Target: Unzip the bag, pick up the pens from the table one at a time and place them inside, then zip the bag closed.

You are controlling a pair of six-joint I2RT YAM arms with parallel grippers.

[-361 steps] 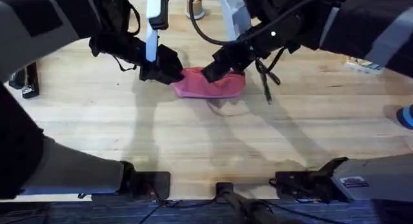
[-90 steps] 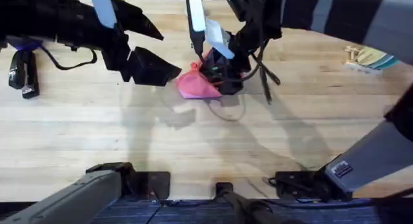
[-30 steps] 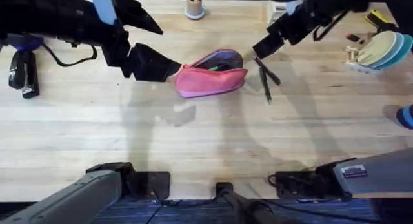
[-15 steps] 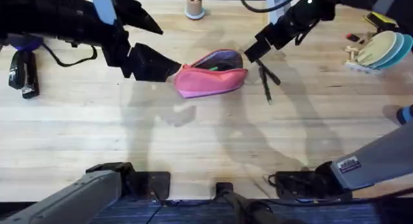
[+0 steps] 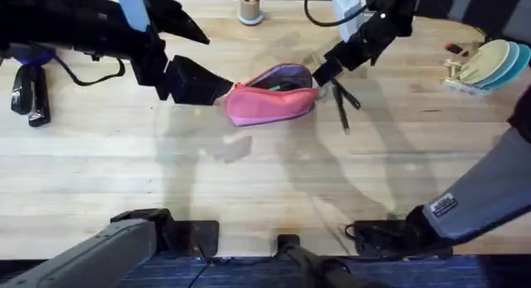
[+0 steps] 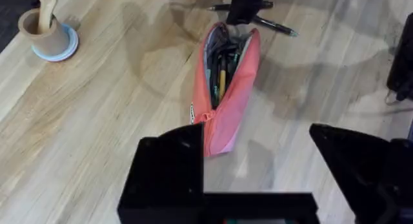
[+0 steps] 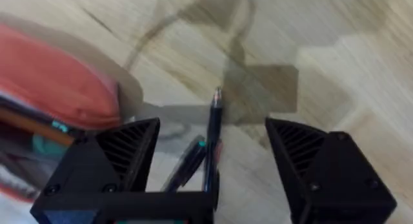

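The bag [image 5: 270, 95] lies just above the middle of the overhead frame on the tabletop [image 5: 249, 180], unzipped, its mouth gaping so the purple lining and a few things already inside show (I can't tell whether any of those is one of the task's pens). Two pens [image 5: 342, 101] lie crossed just to the right of the bag. The right tool [image 5: 325, 70] hangs over them with its fingers spread wide and nothing between them; in its wrist view a pen [image 7: 211, 130] lies in the gap. The left tool [image 5: 217, 86] is held high, back from the bag's left end, also open, gripping nothing. So the step in hand looks like picking up a pen. Next, I judge, the right tool must drop, straddle one pen only, and close.
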